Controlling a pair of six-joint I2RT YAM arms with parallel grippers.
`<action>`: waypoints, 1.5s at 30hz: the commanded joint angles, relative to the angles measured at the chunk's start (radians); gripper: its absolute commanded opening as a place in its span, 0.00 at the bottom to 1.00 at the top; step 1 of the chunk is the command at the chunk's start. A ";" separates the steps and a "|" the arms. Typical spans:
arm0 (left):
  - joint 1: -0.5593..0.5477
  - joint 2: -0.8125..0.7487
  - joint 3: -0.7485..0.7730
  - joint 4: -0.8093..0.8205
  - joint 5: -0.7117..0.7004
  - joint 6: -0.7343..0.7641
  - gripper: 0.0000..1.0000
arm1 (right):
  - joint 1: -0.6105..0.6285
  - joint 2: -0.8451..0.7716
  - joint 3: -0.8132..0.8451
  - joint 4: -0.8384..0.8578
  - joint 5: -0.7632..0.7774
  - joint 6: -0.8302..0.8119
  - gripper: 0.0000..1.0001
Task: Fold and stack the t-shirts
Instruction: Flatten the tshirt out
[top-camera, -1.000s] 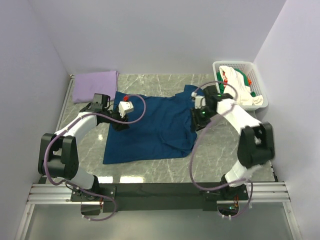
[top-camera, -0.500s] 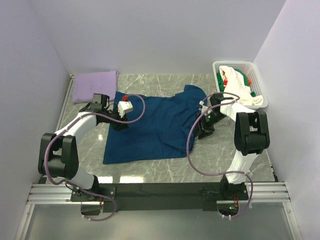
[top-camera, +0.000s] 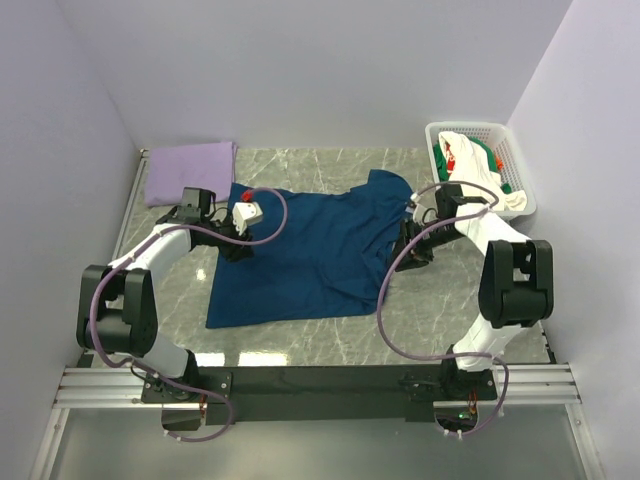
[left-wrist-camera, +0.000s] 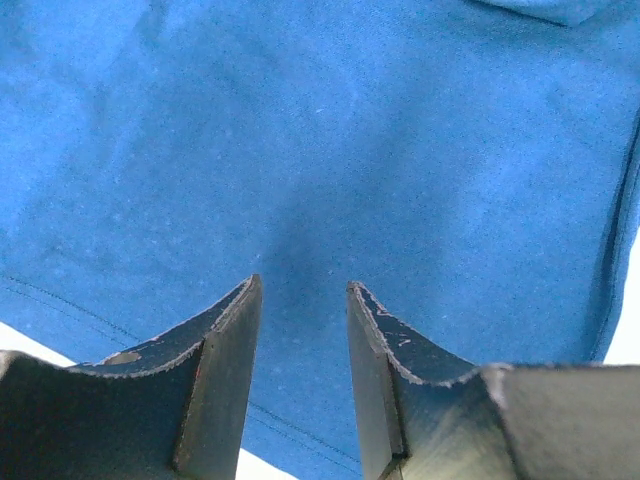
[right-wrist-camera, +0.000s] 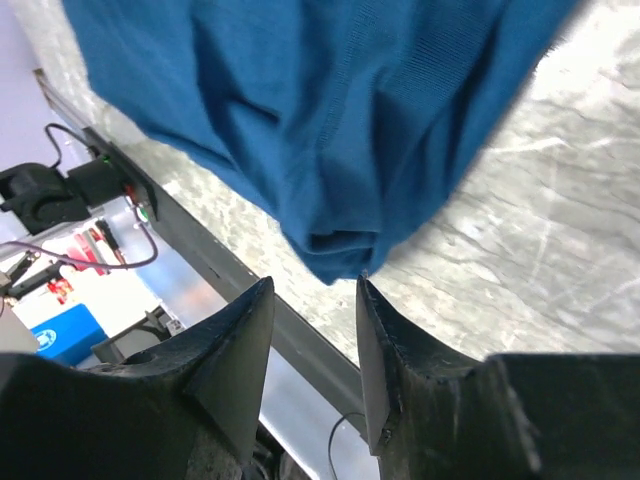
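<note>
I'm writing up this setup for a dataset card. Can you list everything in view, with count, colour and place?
Navy t-shirt: one, dark blue, spread mid-table, right side rumpled.
Lavender t-shirt: one, pale purple, folded, far left corner.
Basket: one, white lattice, far right corner.
Clothes: count unclear, white and green with red-orange bits, heaped in the basket.
Table: one, grey marble, under everything.
Cables: two, purple, one along each arm.
Left arm: one, white and black, near left.
Right arm: one, white and black, near right.
Left claw: one, black, open over the navy t-shirt.
Right claw: one, black, open at the shirt's rumpled edge.
</note>
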 joint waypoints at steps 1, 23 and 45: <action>0.006 0.013 0.003 -0.003 0.013 0.018 0.45 | 0.009 -0.027 -0.006 0.026 -0.042 0.014 0.46; 0.009 0.185 0.032 -0.013 -0.206 0.059 0.35 | -0.003 0.012 0.064 -0.199 0.101 -0.176 0.00; 0.095 0.147 -0.118 -0.230 -0.459 0.230 0.01 | -0.100 -0.059 -0.115 -0.154 0.896 -0.500 0.00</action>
